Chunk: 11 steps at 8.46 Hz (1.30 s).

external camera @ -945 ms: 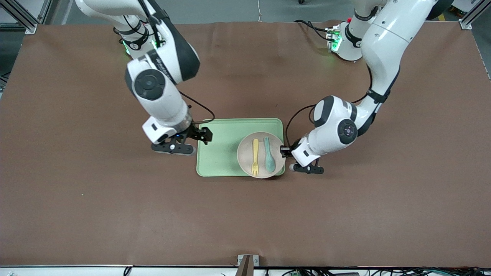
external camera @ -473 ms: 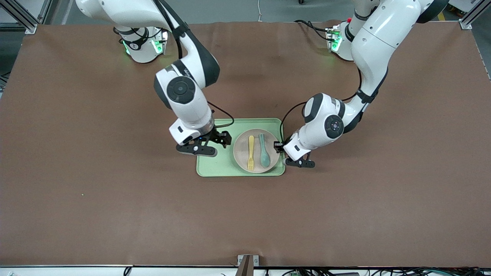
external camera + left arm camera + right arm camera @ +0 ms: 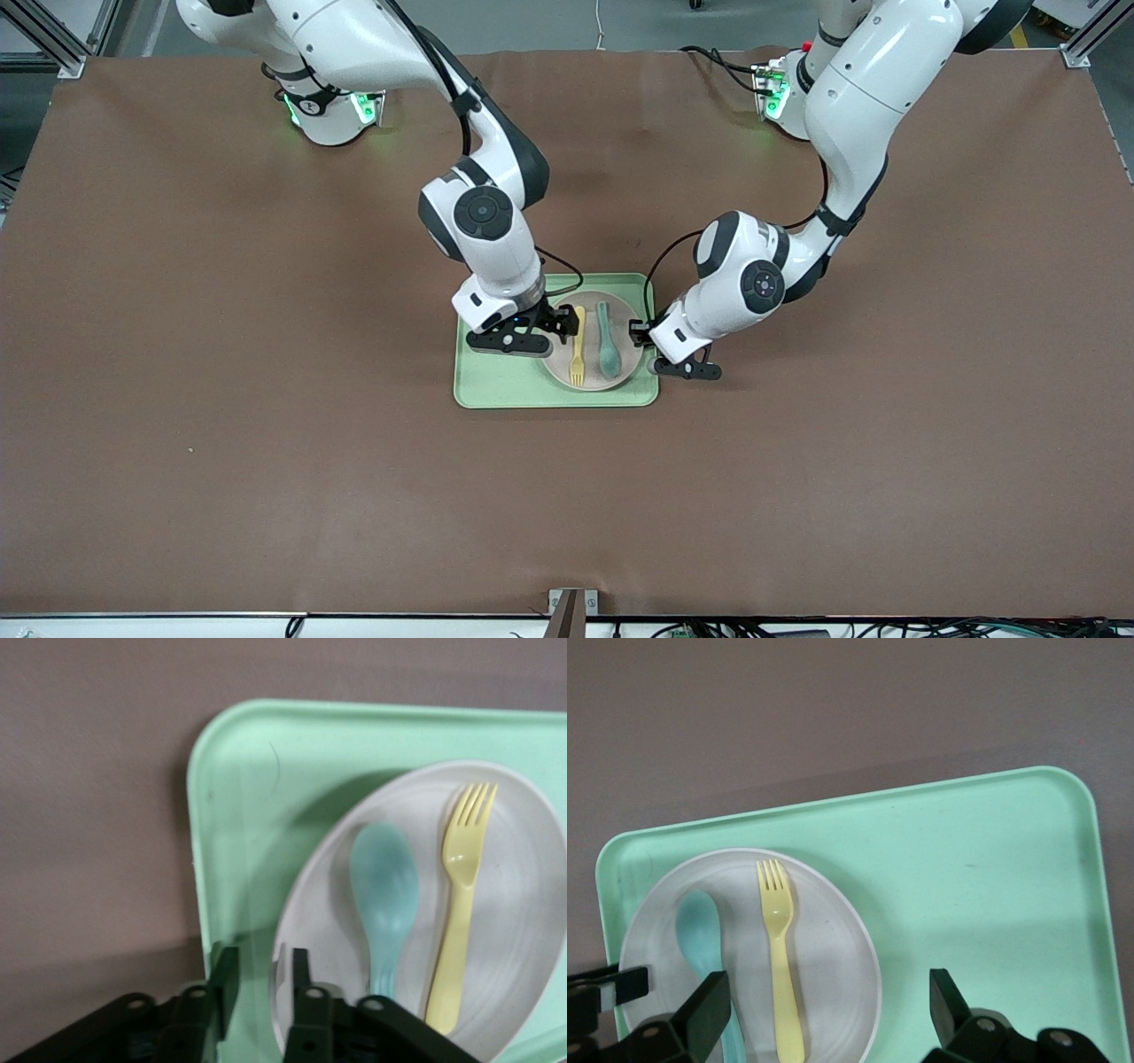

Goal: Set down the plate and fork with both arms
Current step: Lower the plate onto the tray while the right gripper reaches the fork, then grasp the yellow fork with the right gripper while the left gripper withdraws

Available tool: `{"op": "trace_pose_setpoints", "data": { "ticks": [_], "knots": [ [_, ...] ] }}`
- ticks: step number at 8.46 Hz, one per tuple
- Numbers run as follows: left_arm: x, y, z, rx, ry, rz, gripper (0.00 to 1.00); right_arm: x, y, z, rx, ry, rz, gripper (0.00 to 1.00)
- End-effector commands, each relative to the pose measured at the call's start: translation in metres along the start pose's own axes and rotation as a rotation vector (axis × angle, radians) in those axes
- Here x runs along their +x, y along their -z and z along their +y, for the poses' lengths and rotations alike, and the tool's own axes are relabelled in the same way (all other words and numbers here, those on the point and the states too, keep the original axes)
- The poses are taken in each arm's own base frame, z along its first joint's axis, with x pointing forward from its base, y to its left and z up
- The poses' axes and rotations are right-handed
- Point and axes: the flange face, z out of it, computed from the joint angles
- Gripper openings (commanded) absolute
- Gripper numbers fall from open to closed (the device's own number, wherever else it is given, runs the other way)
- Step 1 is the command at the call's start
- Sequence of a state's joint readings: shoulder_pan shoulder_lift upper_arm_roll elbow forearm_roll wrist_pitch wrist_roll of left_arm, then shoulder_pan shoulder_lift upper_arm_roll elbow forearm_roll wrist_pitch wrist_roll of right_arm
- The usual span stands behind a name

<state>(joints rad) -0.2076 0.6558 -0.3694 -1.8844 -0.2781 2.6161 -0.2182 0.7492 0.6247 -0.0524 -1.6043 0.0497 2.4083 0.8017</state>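
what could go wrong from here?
1. The left gripper straddles the plate rim; pulling away at an angle might drag the plate across the tray.
2. The right gripper, open over the fork, may bump the teal spoon lying beside it.

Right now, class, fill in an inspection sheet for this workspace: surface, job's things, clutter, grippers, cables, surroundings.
Surface: brown table, with no mat over it.
Job's things: plate on the green tray, at the tray's end toward the left arm; yellow fork lies on the plate.
Clutter: teal spoon on the plate beside the fork.
Grippers: left gripper straddles the plate's rim, fingers parted; right gripper open over the fork's handle.
Cables: black cables loop along both wrists.
Surroundings: aluminium frame posts at the table's corners.
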Motion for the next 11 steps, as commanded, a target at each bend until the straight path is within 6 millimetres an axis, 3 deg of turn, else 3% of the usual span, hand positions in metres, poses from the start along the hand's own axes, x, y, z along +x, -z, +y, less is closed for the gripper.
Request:
{"op": "trace_pose_setpoints", "data": {
  "ticks": [1, 2, 3, 4, 5, 6, 8, 9, 10, 11],
  "knots": [
    [0.018, 0.051, -0.012, -0.015, 0.032, 0.071, 0.68, -0.014, -0.017, -0.016, -0.005, 0.029, 0.025, 0.83],
    [0.031, 0.083, -0.019, -0.023, 0.043, 0.122, 0.75, -0.014, -0.019, -0.018, -0.006, 0.035, 0.028, 0.76],
    [0.047, 0.120, -0.040, -0.027, 0.072, 0.183, 0.79, -0.021, -0.025, -0.027, -0.026, 0.083, 0.043, 0.76],
    [0.056, 0.154, -0.046, -0.030, 0.096, 0.239, 0.80, -0.026, -0.037, -0.033, -0.041, 0.096, 0.039, 0.76],
    [0.065, 0.201, -0.070, -0.021, 0.122, 0.309, 0.91, -0.034, -0.044, -0.041, -0.063, 0.092, 0.024, 0.73],
    [0.064, 0.234, -0.080, -0.009, 0.133, 0.331, 0.99, -0.039, -0.048, -0.047, -0.075, 0.053, 0.017, 0.72],
    [0.054, 0.297, -0.103, 0.042, 0.150, 0.330, 0.99, -0.054, -0.066, -0.055, -0.090, 0.061, 0.010, 0.71],
    [0.047, 0.338, -0.129, 0.127, 0.162, 0.331, 0.99, -0.059, -0.075, -0.055, -0.100, 0.060, 0.003, 0.66],
    [0.031, 0.371, -0.129, 0.183, 0.181, 0.334, 1.00, -0.063, -0.081, -0.057, -0.104, 0.059, -0.001, 0.62],
    [0.012, 0.411, -0.143, 0.228, 0.213, 0.332, 1.00, -0.066, -0.087, -0.058, -0.109, 0.064, -0.004, 0.58]
  ]
}}
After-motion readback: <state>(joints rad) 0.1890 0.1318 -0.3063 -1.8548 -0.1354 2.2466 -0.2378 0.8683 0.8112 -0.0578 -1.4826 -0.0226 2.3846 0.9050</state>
